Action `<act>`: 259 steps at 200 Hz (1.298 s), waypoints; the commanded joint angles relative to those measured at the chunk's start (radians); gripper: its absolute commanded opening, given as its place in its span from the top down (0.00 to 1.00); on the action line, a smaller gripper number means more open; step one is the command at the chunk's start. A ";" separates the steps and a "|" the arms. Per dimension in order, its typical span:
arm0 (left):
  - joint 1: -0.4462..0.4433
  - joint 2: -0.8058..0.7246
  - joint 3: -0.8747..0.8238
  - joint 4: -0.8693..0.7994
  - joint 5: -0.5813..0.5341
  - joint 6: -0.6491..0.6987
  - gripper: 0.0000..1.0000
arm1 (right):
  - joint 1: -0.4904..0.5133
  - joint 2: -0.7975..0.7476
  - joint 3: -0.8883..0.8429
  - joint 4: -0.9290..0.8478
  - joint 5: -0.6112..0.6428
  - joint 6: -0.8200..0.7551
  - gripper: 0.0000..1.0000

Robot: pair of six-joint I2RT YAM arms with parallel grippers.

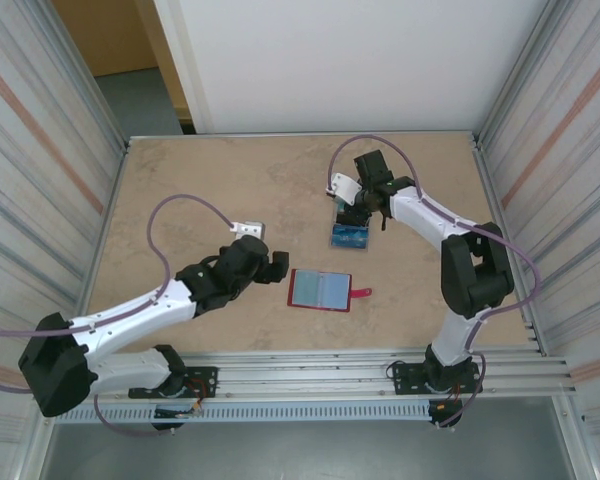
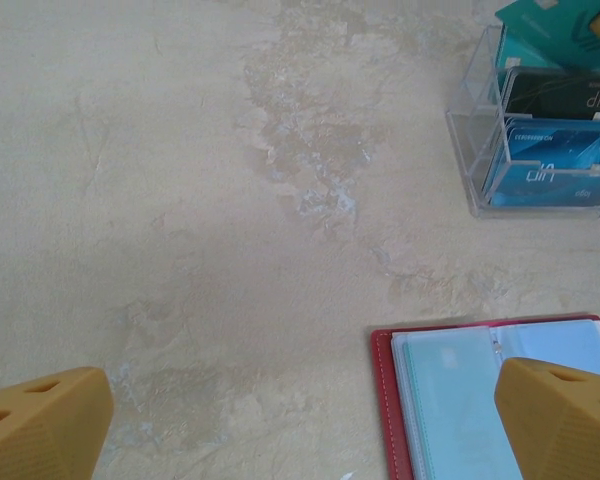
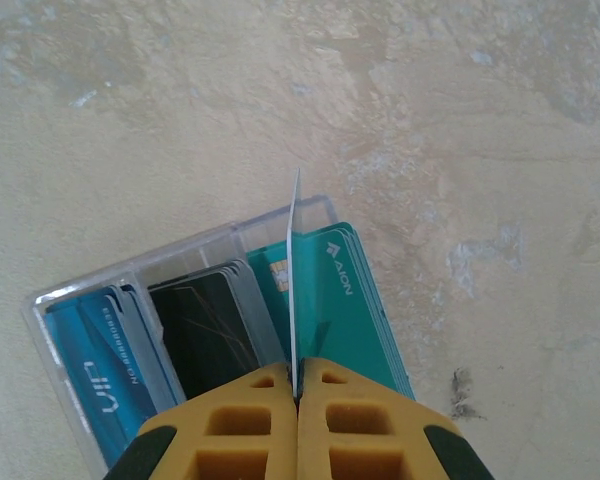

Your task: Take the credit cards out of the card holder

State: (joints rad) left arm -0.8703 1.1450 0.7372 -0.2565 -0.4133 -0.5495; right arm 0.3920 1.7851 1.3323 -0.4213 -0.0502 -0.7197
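Well along, by the look of it. Seeing the red wallet (image 1: 320,290) spread open and flat near the middle of the tabletop (image 1: 200,190), snap tab (image 1: 361,293) pointing to 3 o'clock. Showing pale, see-through pockets in the left wrist view, seemingly emptied; cannot tell for sure whether any card hides inside. Finding the cards (image 3: 345,300) at 1 o'clock from the wallet, stood in a clear rack (image 3: 180,248) as blue, black and teal stacks side by side. Gripping one thin card (image 3: 295,270) edge-on with the right pincer (image 3: 298,385), clamped tight on its lower edge, over the teal stack. Judging this card not yet let go into a slot. Holding the left pincer (image 1: 275,265) spread wide with nothing in it, just beside the wallet at 10 o'clock, above bare tabletop. Left to do, probably: dropping the held card into the rack, then checking the pockets for leftovers.
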 commanded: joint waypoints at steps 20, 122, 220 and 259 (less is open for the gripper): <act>0.021 -0.041 -0.023 0.003 -0.017 -0.018 0.01 | -0.020 0.019 0.044 -0.066 0.005 -0.029 1.00; 0.037 -0.045 -0.022 0.014 -0.002 -0.012 0.01 | -0.028 0.077 0.124 -0.209 -0.018 -0.097 1.00; 0.046 -0.046 -0.018 0.023 0.008 -0.011 0.01 | -0.009 0.159 0.175 -0.255 -0.036 -0.101 1.00; 0.047 -0.040 -0.014 0.025 0.007 -0.006 0.01 | 0.008 0.197 0.211 -0.274 -0.049 -0.103 1.00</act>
State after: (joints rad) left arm -0.8303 1.1198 0.7231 -0.2554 -0.4007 -0.5541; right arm 0.3820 1.9343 1.5105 -0.6411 -0.0570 -0.8021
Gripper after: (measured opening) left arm 0.986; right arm 0.058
